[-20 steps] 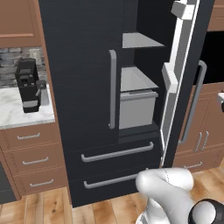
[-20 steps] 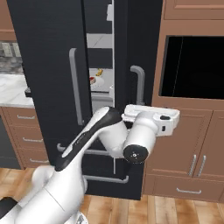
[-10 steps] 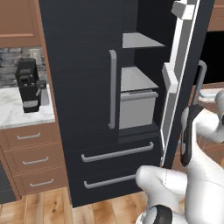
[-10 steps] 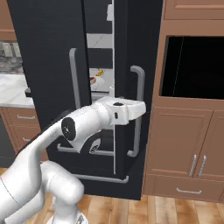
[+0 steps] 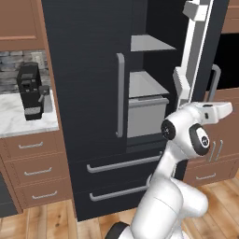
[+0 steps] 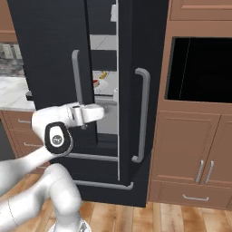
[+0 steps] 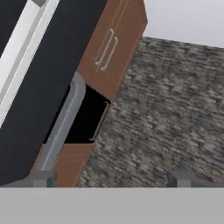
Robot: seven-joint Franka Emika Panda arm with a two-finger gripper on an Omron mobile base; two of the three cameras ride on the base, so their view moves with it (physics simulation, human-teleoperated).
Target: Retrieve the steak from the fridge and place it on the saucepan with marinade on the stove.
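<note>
The black fridge [image 5: 88, 70] has its left door shut and its right door [image 6: 136, 54] swung partly open. Through the gap, grey shelves and a drawer [image 5: 147, 116] show. In the right base view a small red piece, the steak [image 6: 95, 83], lies on a shelf beside a small yellow item [image 6: 103, 74]. My gripper [image 5: 227, 108] hangs in front of the fridge at drawer height, clear of the shelves. It also appears in the right base view [image 6: 102, 110]. In the hand view its fingertips [image 7: 42, 177] stand wide apart, open and empty. Saucepan, marinade and stove are out of view.
A black coffee machine [image 5: 30, 91] stands on the marble counter [image 5: 18, 121] left of the fridge, over wooden drawers [image 5: 30, 168]. To the right are a dark wall-oven opening [image 6: 199, 68] and wooden cabinet doors [image 6: 190, 149]. The open door's long grey handle [image 6: 142, 113] juts forward.
My arm has unfolded and risen, and the hand has swung across the fridge front to drawer height. The fridge doors have not moved.
</note>
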